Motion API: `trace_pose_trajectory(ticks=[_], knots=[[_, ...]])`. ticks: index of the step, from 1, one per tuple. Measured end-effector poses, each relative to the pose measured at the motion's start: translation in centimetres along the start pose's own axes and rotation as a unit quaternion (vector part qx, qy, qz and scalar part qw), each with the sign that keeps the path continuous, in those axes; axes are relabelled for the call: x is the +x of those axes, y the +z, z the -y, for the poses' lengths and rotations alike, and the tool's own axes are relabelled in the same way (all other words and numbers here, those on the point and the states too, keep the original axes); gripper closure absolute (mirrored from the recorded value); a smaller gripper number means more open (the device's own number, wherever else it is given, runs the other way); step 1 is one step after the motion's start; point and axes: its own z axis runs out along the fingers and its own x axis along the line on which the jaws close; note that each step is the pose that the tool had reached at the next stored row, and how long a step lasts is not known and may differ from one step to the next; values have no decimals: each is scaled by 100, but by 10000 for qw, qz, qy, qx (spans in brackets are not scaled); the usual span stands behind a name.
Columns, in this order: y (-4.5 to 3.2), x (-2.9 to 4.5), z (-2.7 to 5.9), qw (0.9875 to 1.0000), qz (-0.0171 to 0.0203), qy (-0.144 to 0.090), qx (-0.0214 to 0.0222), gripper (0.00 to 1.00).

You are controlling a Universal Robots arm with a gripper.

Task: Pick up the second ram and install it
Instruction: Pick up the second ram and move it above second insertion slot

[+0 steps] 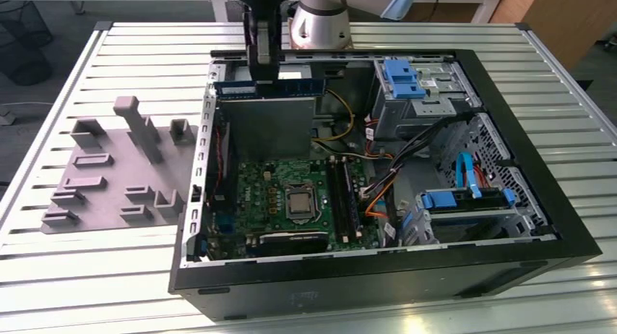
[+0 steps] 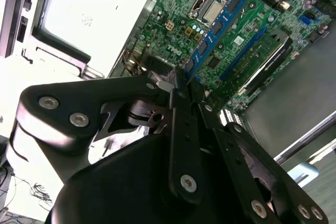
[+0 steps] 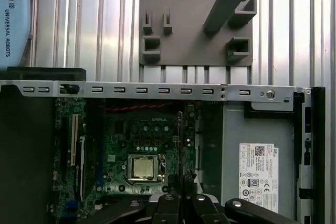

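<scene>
My gripper point(image 1: 263, 77) hangs over the far end of the open computer case and is shut on the second ram point(image 1: 289, 87), a thin blue-green stick held level above the metal cover plate. In the second wrist view the ram point(image 2: 218, 24), with its row of black chips, sticks out from the closed gripper point(image 2: 181, 80) over the green motherboard point(image 2: 178, 19). In the first wrist view the ram point(image 3: 180, 145) shows edge-on as a thin line above the gripper point(image 3: 181, 199). The memory slots point(image 1: 343, 197) lie lower in the case, beside the processor socket point(image 1: 300, 202).
A grey slotted fixture point(image 1: 115, 175) lies on the ribbed table at the exterior view's left, also seen as the fixture point(image 3: 194, 19) in the first wrist view. Case walls point(image 1: 202, 168), blue drive caddies point(image 1: 400, 77) and cable bundles point(image 1: 386, 186) crowd the case at the exterior view's right.
</scene>
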Motion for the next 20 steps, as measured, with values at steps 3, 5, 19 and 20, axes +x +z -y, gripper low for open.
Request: trace_pose_trajectory(ticks=[3,5,19,20], knots=[[-1,0,50,10000,1,0,0,86],[-3,1,92,10000,0,0,0,86],[-17,3,456,10000,0,0,0,86],[-18,4,479,10000,0,0,0,86]])
